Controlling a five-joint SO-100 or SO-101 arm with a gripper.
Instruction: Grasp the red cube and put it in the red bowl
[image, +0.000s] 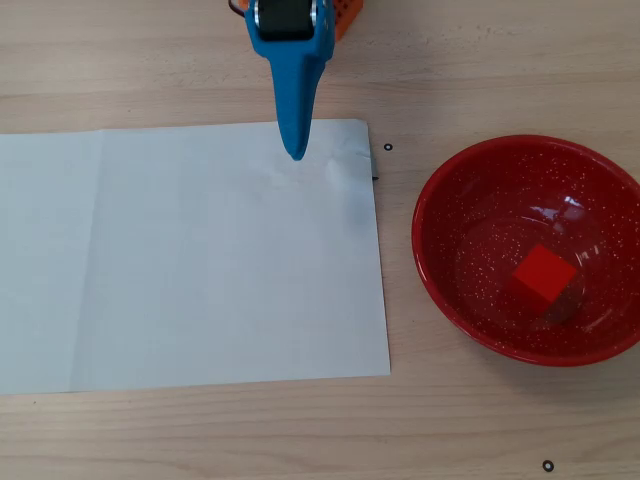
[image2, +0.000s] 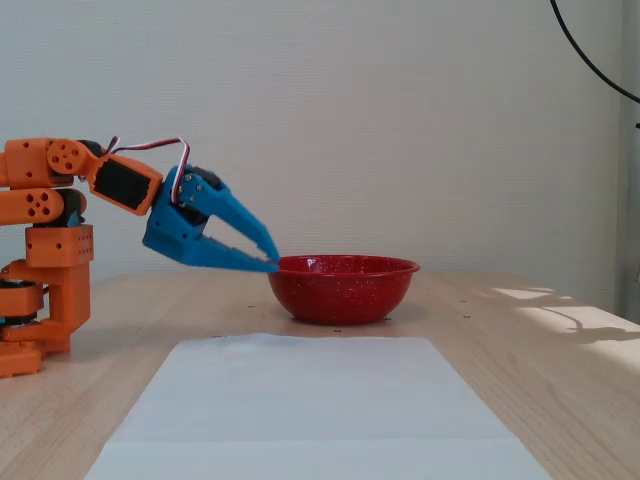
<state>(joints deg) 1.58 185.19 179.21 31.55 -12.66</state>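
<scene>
Pale wood table (image: 200, 430) under a plain light wall, w/ a white paper sheet (image: 190, 260) as the landmark. Blue gripper (image2: 273, 262) has its two fingers (image2: 240, 215) spread a little apart in the fixed view, tips nearly meeting, nothing between them; it hangs in the air above the table. In the overhead view the gripper (image: 296, 152) tips sit over the sheet's far edge, toward its right corner. Behind it the orange arm (image2: 60, 180) runs back to an orange base (image2: 40, 300) beyond the sheet's far side. Red bowl (image: 440, 290) stands on the table just right of the sheet in the overhead view, not touching it. Red cube (image: 543, 276) lies inside the bowl on its bottom, a bit right of centre, well apart from the gripper. Fixed view: bowl (image2: 340, 290) seen side-on beyond the sheet (image2: 310, 410), cube hidden by its wall.
</scene>
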